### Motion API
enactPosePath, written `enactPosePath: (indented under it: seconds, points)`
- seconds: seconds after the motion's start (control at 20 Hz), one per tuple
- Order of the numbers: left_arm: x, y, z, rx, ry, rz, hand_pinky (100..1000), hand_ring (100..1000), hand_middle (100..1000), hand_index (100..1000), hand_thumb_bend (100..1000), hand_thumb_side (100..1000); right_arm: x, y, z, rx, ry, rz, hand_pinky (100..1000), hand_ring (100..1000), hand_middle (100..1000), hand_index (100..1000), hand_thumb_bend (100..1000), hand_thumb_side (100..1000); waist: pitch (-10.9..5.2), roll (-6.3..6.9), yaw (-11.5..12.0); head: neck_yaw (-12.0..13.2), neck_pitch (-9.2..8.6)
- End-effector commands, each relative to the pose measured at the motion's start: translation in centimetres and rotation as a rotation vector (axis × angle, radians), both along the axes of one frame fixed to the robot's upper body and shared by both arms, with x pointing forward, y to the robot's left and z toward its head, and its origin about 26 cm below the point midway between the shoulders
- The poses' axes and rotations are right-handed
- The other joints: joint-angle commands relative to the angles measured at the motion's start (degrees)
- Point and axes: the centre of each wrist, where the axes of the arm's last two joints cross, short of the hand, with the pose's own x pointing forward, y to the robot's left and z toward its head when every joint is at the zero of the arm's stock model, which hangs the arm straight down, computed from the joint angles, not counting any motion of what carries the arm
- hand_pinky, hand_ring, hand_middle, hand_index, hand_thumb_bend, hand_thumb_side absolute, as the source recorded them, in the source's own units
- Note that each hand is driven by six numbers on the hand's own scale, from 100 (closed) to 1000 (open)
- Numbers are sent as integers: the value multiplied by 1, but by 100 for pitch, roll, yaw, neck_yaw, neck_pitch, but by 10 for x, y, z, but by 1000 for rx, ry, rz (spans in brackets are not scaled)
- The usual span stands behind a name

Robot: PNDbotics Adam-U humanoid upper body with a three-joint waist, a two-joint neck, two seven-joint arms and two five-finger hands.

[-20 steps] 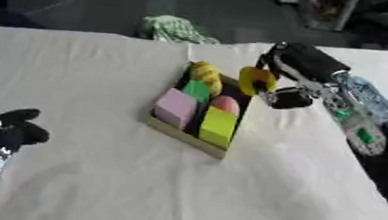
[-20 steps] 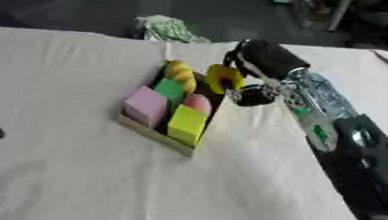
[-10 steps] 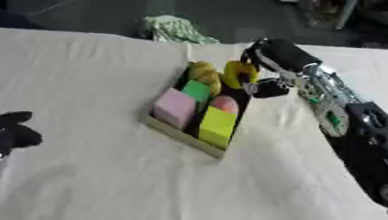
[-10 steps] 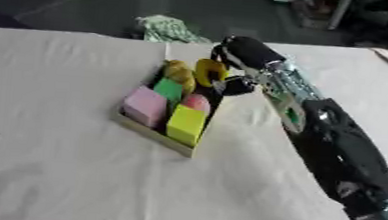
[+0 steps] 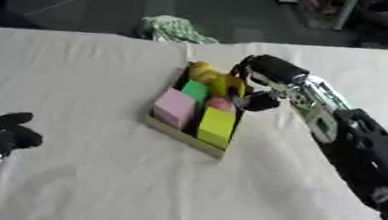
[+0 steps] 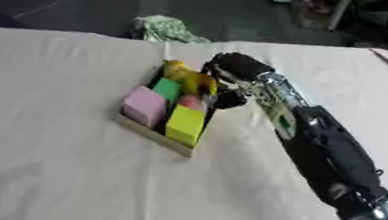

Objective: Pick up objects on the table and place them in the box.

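Left eye view – right robot hand (image 5: 261, 85) at the box (image 5: 178, 133), its grasp hidden – cannot tell.

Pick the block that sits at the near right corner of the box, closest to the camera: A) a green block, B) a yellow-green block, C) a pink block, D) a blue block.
B: the yellow-green block fills the near right corner of the box, with the pink block to its left and the green block farther back.
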Motion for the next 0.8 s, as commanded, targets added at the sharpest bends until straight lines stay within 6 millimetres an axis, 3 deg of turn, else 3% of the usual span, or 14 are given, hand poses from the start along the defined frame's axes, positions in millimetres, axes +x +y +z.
enactPosePath:
  seconds: [0.05,0.25,0.4,0.8]
  points:
    - [-2,0,7,-3,-23,-7,825,724,634,867,100,810,-1,-3,18,-3,-9,25,742,742,711,810,100,501,-96,3,-4,-15,-20]
    - [-2,0,7,-2,-23,-6,825,724,634,867,100,810,-3,-4,24,-34,22,66,787,797,796,886,100,454,-99,-4,-3,-11,-25]
    - [-2,0,7,-1,-23,-5,825,724,634,867,100,811,-5,-8,25,-85,60,104,825,848,867,942,100,268,-102,-14,-1,-8,-24]
    - [-2,2,6,3,-20,0,825,724,634,867,100,811,-12,-24,52,-173,99,151,847,884,896,951,100,298,-117,-48,-26,27,-26]
